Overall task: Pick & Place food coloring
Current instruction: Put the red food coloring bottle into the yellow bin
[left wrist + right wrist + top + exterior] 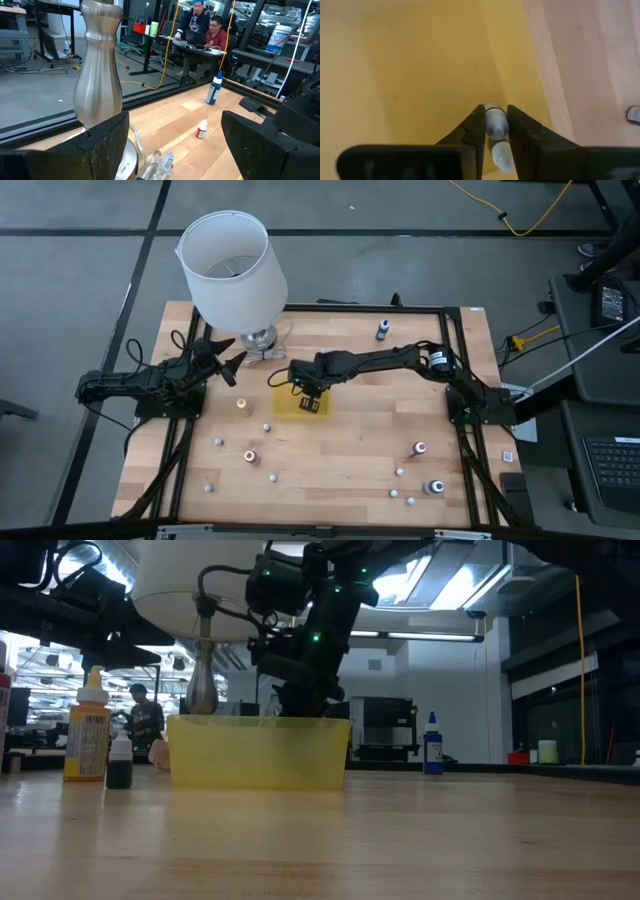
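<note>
My right gripper (306, 394) reaches into the flat yellow tray (288, 409) at the table's middle and is shut on a tiny whitish food coloring bottle (495, 122). In the low view its fingers (300, 705) dip behind the tray's near wall (260, 752). Several more food coloring bottles stand loose on the table, among them an orange-topped one (241, 404), two red-topped ones (250, 456) (420, 448) and a dark one (436, 487). My left gripper (232, 368) waits open at the left, beside the lamp's base. My right gripper pinches the whitish bottle's two sides (495, 116) between its two fingers (478, 131), near their free ends. The fingers slant steeply down from the table's right side, and the bottle lies along them over the tray's floor. Whether its end touches the floor, I cannot tell.
A lamp with a big white shade (232, 265) stands on a metal base (260, 338) at the far left; its stem (98, 65) is just ahead of my left gripper. A dark bottle (382, 330) stands at the far edge. People sit at desks beyond the table.
</note>
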Motion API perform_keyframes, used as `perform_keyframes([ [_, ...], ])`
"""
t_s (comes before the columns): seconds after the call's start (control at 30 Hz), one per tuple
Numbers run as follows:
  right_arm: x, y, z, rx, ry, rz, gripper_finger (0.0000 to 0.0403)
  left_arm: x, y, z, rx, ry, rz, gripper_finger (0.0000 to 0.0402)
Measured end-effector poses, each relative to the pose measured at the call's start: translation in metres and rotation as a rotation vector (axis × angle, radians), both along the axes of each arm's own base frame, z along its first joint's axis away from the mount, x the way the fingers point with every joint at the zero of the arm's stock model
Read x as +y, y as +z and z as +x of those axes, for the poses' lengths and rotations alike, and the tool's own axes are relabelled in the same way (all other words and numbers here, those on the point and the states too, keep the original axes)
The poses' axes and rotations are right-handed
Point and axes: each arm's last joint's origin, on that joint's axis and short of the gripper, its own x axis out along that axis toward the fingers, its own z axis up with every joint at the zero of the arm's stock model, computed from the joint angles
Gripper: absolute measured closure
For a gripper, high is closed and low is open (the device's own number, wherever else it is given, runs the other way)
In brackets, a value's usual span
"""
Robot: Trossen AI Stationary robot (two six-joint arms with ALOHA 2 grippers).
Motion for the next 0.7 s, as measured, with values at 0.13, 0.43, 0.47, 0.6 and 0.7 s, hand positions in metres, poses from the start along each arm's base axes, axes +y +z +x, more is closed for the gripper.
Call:
perform_keyframes([
  [0.13,-0.0002,0.0,-0.0001,0.002,0.01,-0.002,0.0323,0.0,0.0,0.0,0.0,0.0,0.0,0.0089],
  [0.43,-0.0006,0.0001,-0.0001,0.003,0.021,-0.007,0.0301,0.0,0.0,0.0,0.0,0.0,0.0,0.0091],
  [0.47,-0.0006,0.0,-0.0001,0.004,0.021,-0.007,0.0301,0.0,0.0,0.0,0.0,0.0,0.0,0.0091],
  [0.6,-0.0006,0.0001,-0.0001,0.003,0.021,-0.007,0.0302,0.0,0.0,0.0,0.0,0.0,0.0,0.0089],
  [0.7,-0.0006,0.0001,-0.0001,0.003,0.021,-0.007,0.0302,0.0,0.0,0.0,0.0,0.0,0.0,0.0089],
])
